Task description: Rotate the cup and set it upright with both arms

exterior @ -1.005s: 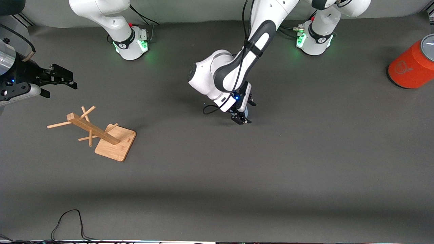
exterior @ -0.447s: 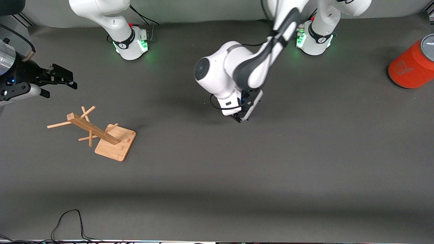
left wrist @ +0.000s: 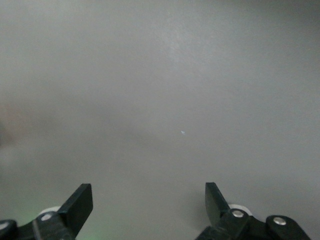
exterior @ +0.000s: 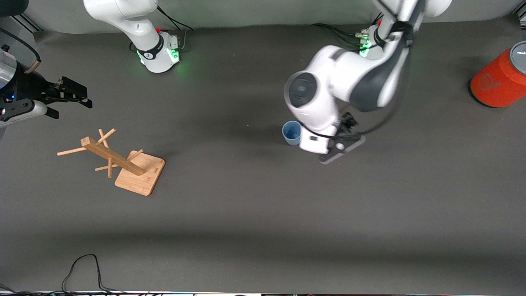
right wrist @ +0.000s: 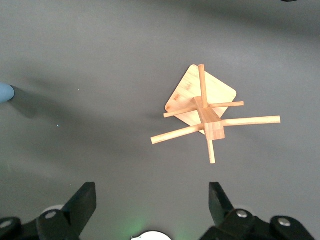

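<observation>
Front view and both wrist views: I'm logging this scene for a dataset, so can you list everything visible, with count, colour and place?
cup: one, pale blue, upright with its mouth up, mid-table.
wooden rack: one, light wood, pegged post on a square base, toward the right arm's end.
orange cylinder: one, orange with a grey top, at the left arm's end.
cable: one, black, at the table edge nearest the front camera.
table: one, dark grey.
left end effector: one, black, open, empty, raised beside the cup.
right end effector: one, black, open, waiting over the right arm's end.
</observation>
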Motion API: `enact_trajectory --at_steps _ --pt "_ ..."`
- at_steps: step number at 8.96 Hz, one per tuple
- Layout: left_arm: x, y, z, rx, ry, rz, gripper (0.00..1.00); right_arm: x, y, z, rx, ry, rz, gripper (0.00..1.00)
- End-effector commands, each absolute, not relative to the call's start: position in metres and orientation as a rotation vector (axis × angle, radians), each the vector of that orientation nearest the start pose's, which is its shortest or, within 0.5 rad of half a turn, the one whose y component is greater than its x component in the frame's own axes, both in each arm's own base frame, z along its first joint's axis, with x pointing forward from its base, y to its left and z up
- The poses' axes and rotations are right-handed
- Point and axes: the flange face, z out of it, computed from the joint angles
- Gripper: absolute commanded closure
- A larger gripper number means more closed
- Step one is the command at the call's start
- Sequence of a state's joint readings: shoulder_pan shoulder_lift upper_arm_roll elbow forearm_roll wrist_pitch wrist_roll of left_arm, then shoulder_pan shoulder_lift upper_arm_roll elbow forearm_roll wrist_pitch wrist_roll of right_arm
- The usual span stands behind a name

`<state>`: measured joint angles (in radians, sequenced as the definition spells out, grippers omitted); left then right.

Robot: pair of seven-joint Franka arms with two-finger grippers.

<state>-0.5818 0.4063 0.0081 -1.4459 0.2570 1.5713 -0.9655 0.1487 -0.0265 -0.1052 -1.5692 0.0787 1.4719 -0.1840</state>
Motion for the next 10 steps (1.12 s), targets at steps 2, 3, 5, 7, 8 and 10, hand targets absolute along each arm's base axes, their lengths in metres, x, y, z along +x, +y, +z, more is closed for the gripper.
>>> enact_trajectory --at_steps 2,3,5,7,8,10 --pt "0.577 -0.191 0.494 -2.839 -0.125 0.209 0.0 0.53 0.032 0.64 -3.038 -0.383 0.076 0.0" --pt "0.577 -0.15 0.511 -2.872 -0.034 0.227 0.0 0.529 0.032 0.641 -3.038 -0.383 0.074 0.0" --pt "0.569 -0.087 0.551 -2.935 -0.039 0.17 0.0 0.528 0.033 0.638 -3.042 -0.392 0.086 0.0" --pt "0.551 -0.018 0.593 -3.028 0.052 0.148 0.0 0.519 0.03 0.635 -3.041 -0.393 0.081 0.0" --pt "0.54 -0.01 0.61 -3.039 0.04 0.122 0.0 0.515 0.029 0.631 -3.044 -0.389 0.069 0.0" --pt "0.516 -0.008 0.645 -3.042 0.034 0.064 0.0 0.512 0.031 0.631 -3.048 -0.393 0.049 0.0"
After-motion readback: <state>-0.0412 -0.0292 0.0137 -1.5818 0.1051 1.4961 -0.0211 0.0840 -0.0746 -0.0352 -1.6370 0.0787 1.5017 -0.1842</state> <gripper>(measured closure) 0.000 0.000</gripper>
